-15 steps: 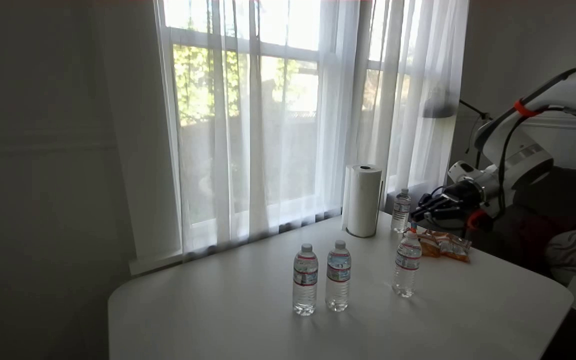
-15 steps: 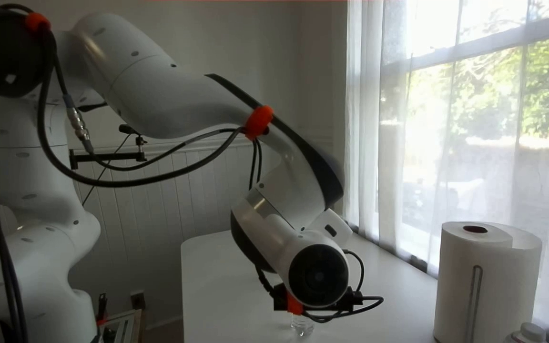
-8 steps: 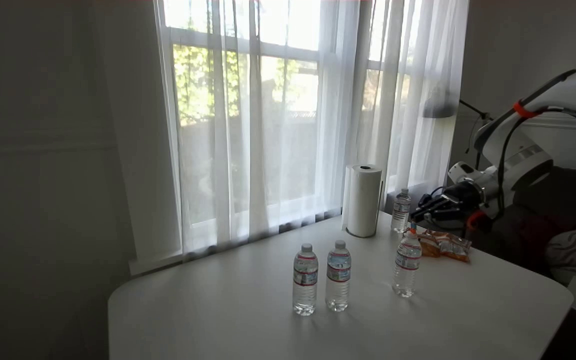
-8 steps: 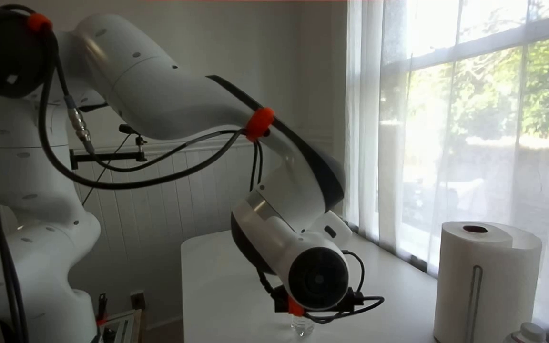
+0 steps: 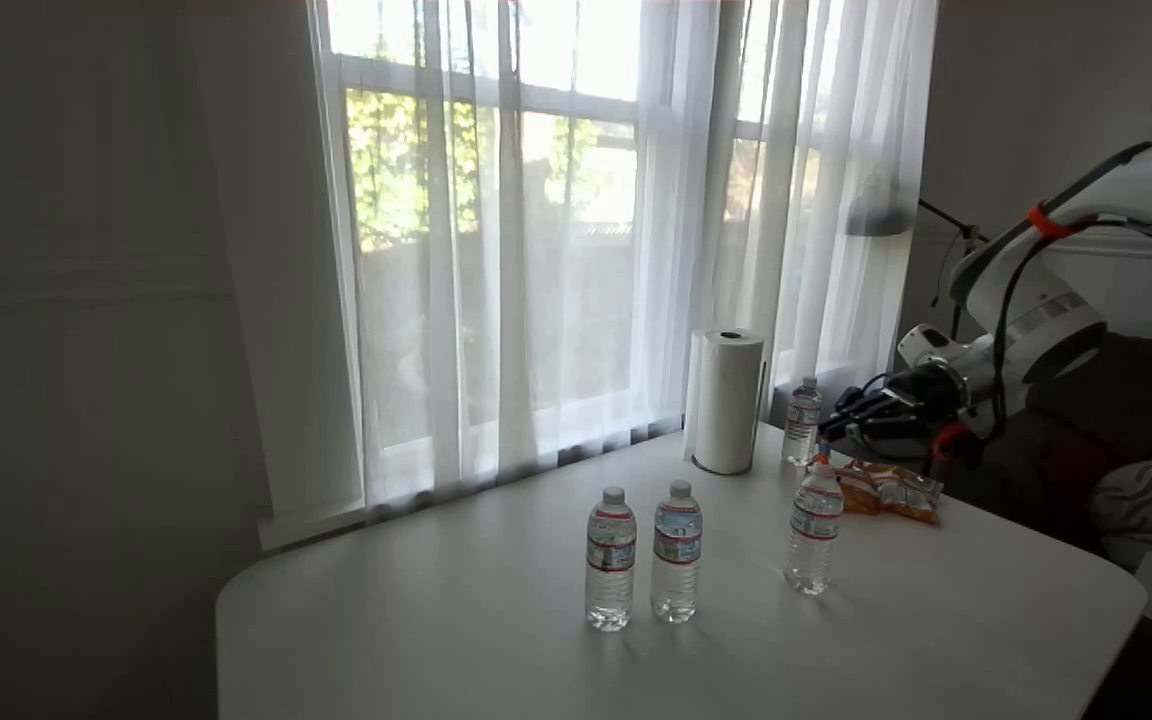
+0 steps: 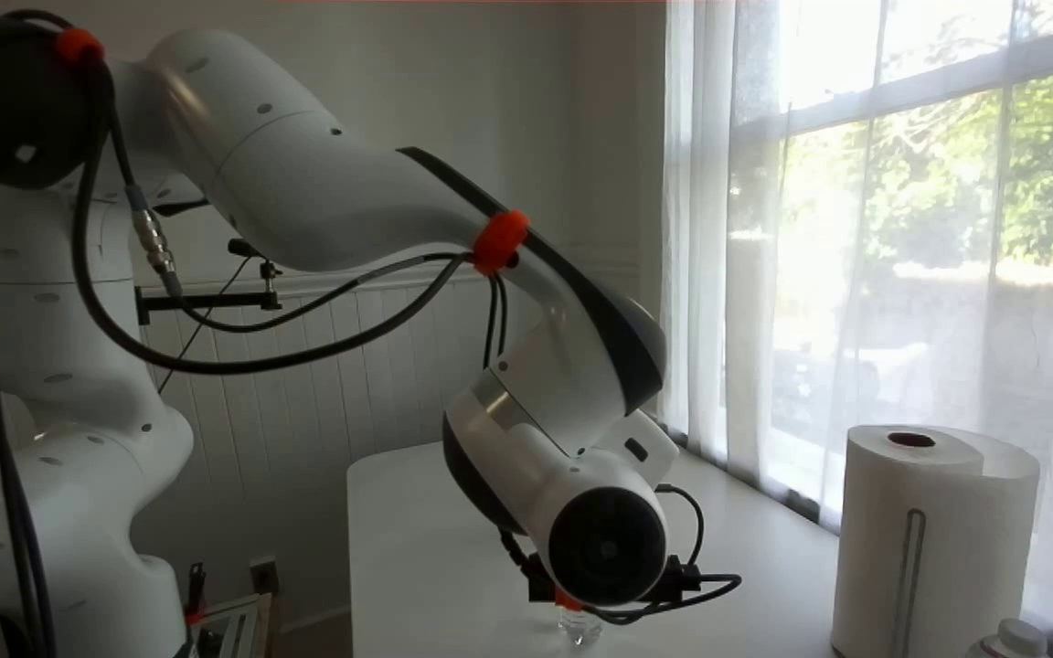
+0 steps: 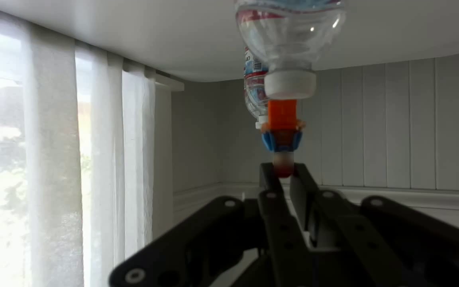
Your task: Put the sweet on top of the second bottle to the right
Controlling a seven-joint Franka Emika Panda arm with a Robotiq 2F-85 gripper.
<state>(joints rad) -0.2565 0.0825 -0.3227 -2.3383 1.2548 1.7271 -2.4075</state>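
The sweet, a small orange piece with blue sides and a red end, is held between my fingertips. My gripper is shut on its red end. In the wrist view, which stands upside down, its orange end meets the edge of a white bottle cap; I cannot tell whether they touch. In an exterior view the sweet shows at the cap of a clear water bottle, with my gripper just above. Two more bottles stand side by side to its left. The wrist hides gripper and sweet in an exterior view.
A paper towel roll stands near the window, with another bottle beside it. Orange snack packets lie on the white table behind the bottle. Part of a bottle shows below the wrist.
The wrist has sunk slightly in an exterior view, and the upper arm has shifted a little right and down. The sweet stays in the grip at the bottle cap. The bottles have not moved.
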